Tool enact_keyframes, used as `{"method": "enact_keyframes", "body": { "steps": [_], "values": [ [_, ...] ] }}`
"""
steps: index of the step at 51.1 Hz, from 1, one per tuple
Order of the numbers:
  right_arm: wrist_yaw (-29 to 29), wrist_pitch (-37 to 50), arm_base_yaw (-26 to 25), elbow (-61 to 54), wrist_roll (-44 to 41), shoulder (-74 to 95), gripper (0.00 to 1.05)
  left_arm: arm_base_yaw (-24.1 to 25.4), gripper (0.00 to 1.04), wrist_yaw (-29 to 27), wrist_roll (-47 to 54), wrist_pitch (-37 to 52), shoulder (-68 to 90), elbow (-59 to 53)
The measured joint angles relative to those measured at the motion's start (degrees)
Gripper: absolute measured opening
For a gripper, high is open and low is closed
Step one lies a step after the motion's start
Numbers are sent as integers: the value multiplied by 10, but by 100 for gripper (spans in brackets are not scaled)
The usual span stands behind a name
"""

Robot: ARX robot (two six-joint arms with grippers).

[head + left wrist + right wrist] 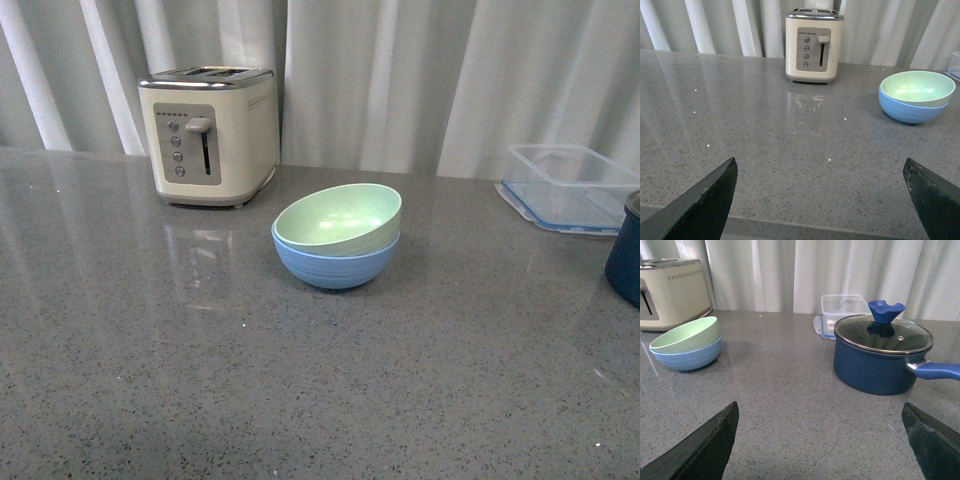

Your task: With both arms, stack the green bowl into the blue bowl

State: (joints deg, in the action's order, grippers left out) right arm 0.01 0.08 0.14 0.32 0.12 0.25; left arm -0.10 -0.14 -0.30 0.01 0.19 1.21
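Mint-green bowl; sky-blue bowl; speckled grey counter.

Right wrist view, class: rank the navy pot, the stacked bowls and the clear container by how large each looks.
1. navy pot, largest, though nearest the camera.
2. green bowl nested in the blue bowl, as one stack.
3. clear container, smallest-looking, but farthest and partly hidden.

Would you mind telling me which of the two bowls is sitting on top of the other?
The green bowl is on top, nested and tilted inside the blue bowl, which rests directly on the counter beneath it.
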Motion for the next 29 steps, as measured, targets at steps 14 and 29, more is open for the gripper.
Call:
{"method": "enact_keyframes", "body": {
  "steps": [14, 29],
  "values": [
    [0, 0, 0, 0, 0, 0, 95, 0, 98, 0, 0, 0, 0, 0],
    [0, 0, 0, 0, 0, 0, 95, 0, 98, 0, 0, 0, 0, 0]
  ]
}}
